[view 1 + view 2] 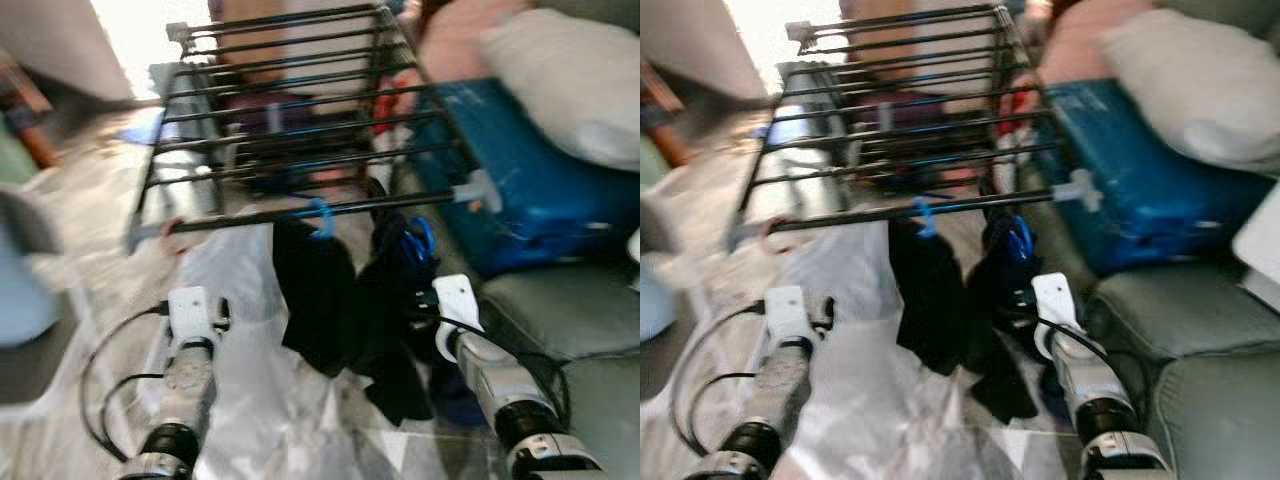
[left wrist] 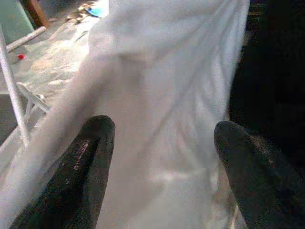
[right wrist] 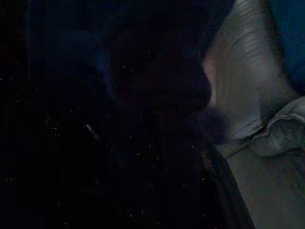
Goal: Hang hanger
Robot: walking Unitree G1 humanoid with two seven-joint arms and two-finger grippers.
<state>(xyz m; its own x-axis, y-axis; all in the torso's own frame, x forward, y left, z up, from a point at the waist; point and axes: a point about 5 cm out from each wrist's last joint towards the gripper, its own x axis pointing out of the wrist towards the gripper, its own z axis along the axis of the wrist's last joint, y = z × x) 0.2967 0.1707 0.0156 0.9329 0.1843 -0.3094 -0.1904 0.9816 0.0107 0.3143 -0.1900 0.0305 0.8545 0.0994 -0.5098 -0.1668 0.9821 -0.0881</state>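
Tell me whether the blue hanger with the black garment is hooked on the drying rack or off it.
On it. The blue hanger hooks over the front bar of the drying rack, black garment hanging below.

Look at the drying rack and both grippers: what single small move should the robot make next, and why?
Probably lift the right gripper toward the front rail of the drying rack. It sits against a dark garment with a blue hanger hook below that rail, while another blue hook already hangs there. Grip unclear.

A blue suitcase [image 1: 530, 180] is seen at 2 o'clock, a white pillow [image 1: 570, 85] resting on it. A grey sofa cushion [image 1: 560, 310] lies at 4 o'clock.
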